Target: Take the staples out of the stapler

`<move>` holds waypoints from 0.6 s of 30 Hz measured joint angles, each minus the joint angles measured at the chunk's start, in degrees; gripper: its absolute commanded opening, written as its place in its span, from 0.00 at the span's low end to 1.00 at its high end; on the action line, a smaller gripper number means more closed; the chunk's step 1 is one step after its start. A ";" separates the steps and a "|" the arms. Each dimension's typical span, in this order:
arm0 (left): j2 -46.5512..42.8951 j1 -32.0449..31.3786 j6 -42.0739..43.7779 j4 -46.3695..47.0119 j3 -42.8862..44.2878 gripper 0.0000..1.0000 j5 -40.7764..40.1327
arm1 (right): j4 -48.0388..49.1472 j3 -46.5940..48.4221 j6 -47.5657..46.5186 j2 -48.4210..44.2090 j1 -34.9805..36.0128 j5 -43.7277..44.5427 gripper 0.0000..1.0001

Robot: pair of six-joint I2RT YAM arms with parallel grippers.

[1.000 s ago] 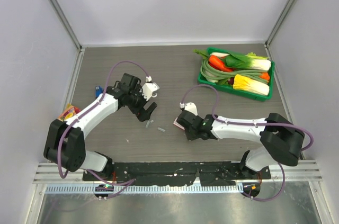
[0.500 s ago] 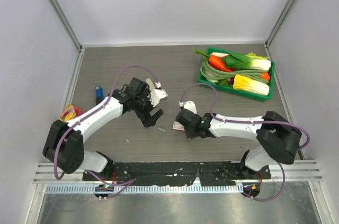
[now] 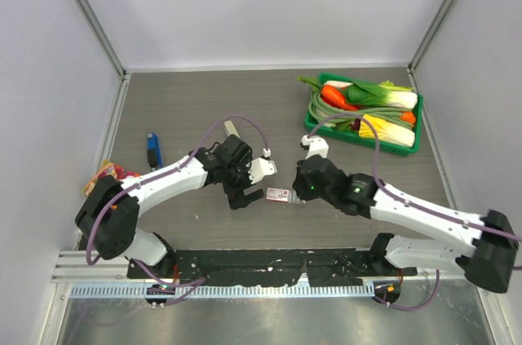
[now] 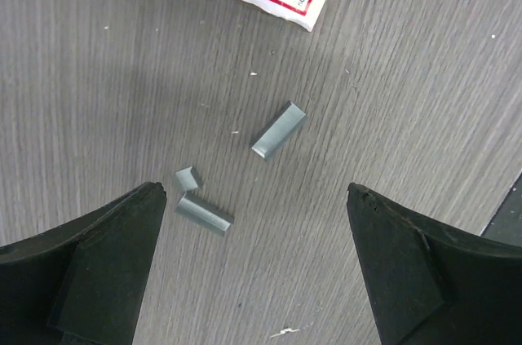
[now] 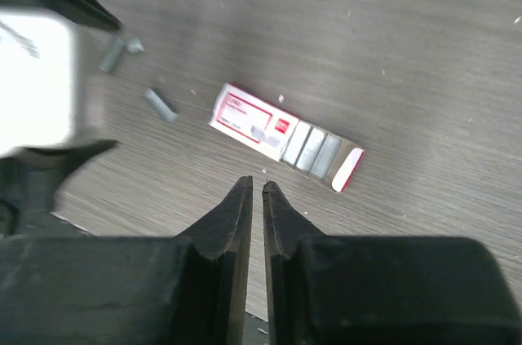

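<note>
The blue stapler (image 3: 152, 148) lies at the far left of the table, away from both arms. Loose staples lie on the wood as short grey strips (image 4: 278, 130) (image 4: 204, 214), with a tiny piece (image 4: 187, 178) beside them. My left gripper (image 4: 254, 190) (image 3: 243, 196) hangs open just above them, with nothing between its fingers. My right gripper (image 5: 256, 184) (image 3: 300, 195) is almost shut, a thin slit between its jaws, and it holds nothing. It hovers near a pink-and-white box (image 5: 281, 134) (image 3: 279, 194) whose drawer is slid out, showing grey strips.
A green basket (image 3: 359, 139) of toy vegetables stands at the back right. A small colourful object (image 3: 104, 174) lies at the left wall. The left wrist's white body (image 5: 37, 84) fills the left of the right wrist view, close to the box.
My left gripper moved right and nearer, to above the loose staples. The right arm lifted and swung back right off the box, which stays on the table; its jaws parted slightly.
</note>
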 measured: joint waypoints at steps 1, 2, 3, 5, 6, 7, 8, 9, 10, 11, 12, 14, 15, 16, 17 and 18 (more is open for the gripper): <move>0.79 -0.68 0.74 0.46 -0.07 0.98 -0.55 | 0.00 0.00 0.24 -3.17 -0.37 0.00 0.19; 1.55 -1.40 1.46 0.81 -0.20 0.98 -1.22 | 0.02 0.00 0.48 -5.20 -0.63 0.04 0.19; 2.25 -2.08 2.34 1.22 -0.42 0.97 -1.84 | 0.00 -0.07 0.63 -7.30 -0.98 0.07 0.19; 3.50 -3.50 3.78 1.95 -0.83 0.97 -2.91 | -0.04 -0.22 0.83 -10.88 -1.66 0.11 0.19; 4.15 -4.26 4.52 2.40 -1.07 0.97 -3.45 | -0.07 -0.24 0.85 -11.78 -1.90 0.11 0.19; 4.74 -4.98 5.35 2.82 -1.25 0.97 -3.93 | -0.07 -0.28 0.85 -12.57 -2.16 0.11 0.19; 5.27 -5.77 6.05 3.23 -1.40 0.97 -4.35 | -0.09 -0.33 0.83 -13.14 -2.32 0.13 0.19; 5.62 -6.29 6.78 3.50 -1.46 0.97 -4.63 | -0.09 -0.39 0.83 -13.29 -2.51 0.11 0.18; 5.97 -6.99 7.34 3.82 -1.49 0.97 -4.96 | -0.13 -0.46 0.83 -13.33 -2.64 0.11 0.18; 6.23 -7.61 8.11 4.26 -1.49 0.97 -5.33 | -0.24 -0.50 0.81 -13.33 -2.69 0.11 0.17; 6.38 -8.04 8.61 4.70 -1.49 0.97 -5.60 | -0.46 -0.52 0.81 -13.33 -2.75 0.11 0.15; 6.49 -8.63 9.70 5.64 -1.60 0.96 -5.88 | -0.68 -0.52 0.81 -13.38 -2.93 0.11 0.14; 6.58 -8.81 10.01 6.03 -1.60 0.96 -5.99 | -0.72 -0.52 0.81 -13.40 -2.93 0.11 0.13; 6.73 -8.96 10.34 6.40 -1.60 0.96 -6.12 | -0.83 -0.52 0.79 -13.46 -2.93 0.11 0.13; 6.93 -9.05 10.78 6.84 -1.60 0.95 -6.21 | -0.92 -0.52 0.79 -13.53 -2.93 0.11 0.12; 7.19 -9.05 11.10 7.17 -1.60 0.94 -6.25 | -0.96 -0.59 0.79 -13.79 -2.99 0.09 0.11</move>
